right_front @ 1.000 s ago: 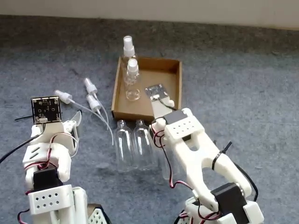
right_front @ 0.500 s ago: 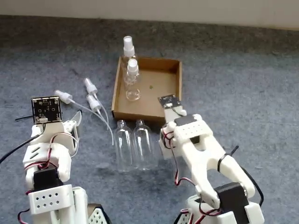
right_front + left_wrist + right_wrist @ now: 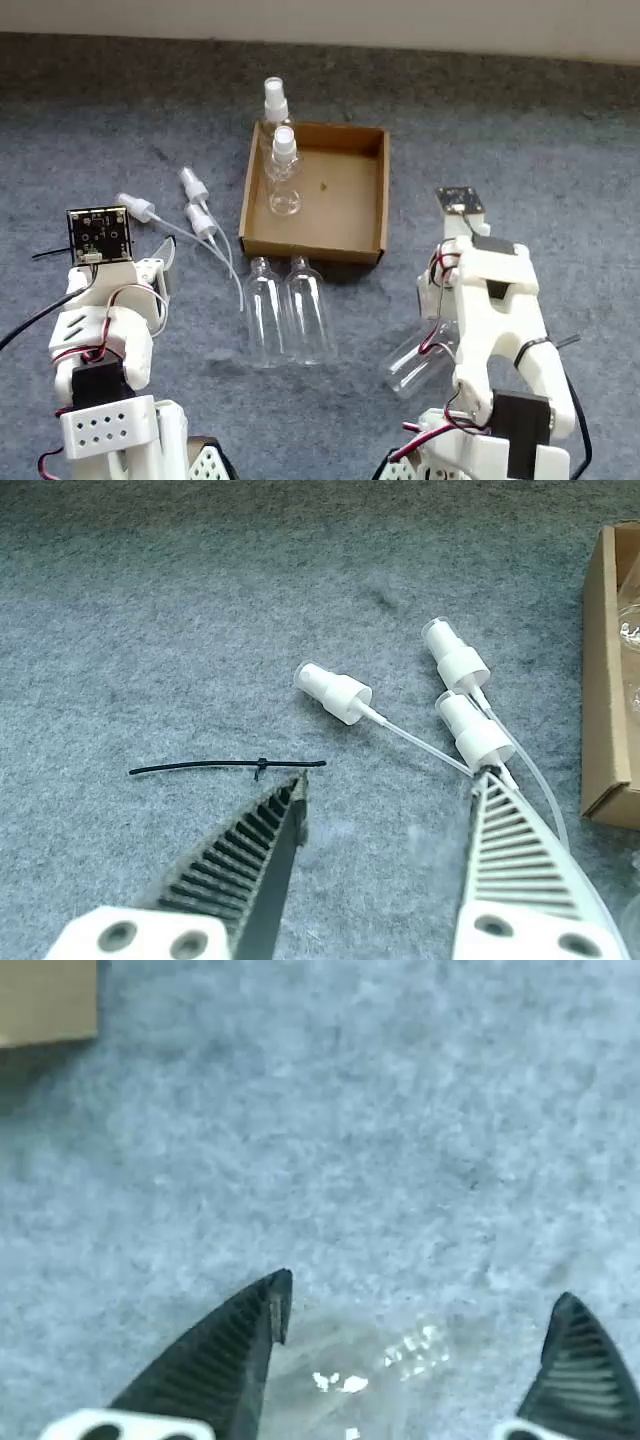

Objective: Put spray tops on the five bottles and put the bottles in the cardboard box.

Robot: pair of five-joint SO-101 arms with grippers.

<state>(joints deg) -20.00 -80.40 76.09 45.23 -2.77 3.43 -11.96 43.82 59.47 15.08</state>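
A bare bottle (image 3: 412, 365) lies tilted between the open fingers of the right gripper (image 3: 422, 1293), apart from the near right corner of the cardboard box (image 3: 312, 247), with open carpet (image 3: 560, 130) to its right. Two more bottles (image 3: 265, 310) are laid side by side just before the box's near wall. One capped bottle (image 3: 283, 178) is stood inside by the left wall, and another (image 3: 273, 103) in the far left corner. Three spray tops (image 3: 200, 218) are left of the box, ahead of the released left gripper (image 3: 392, 778), and a cable tie (image 3: 225, 768) is nearby.
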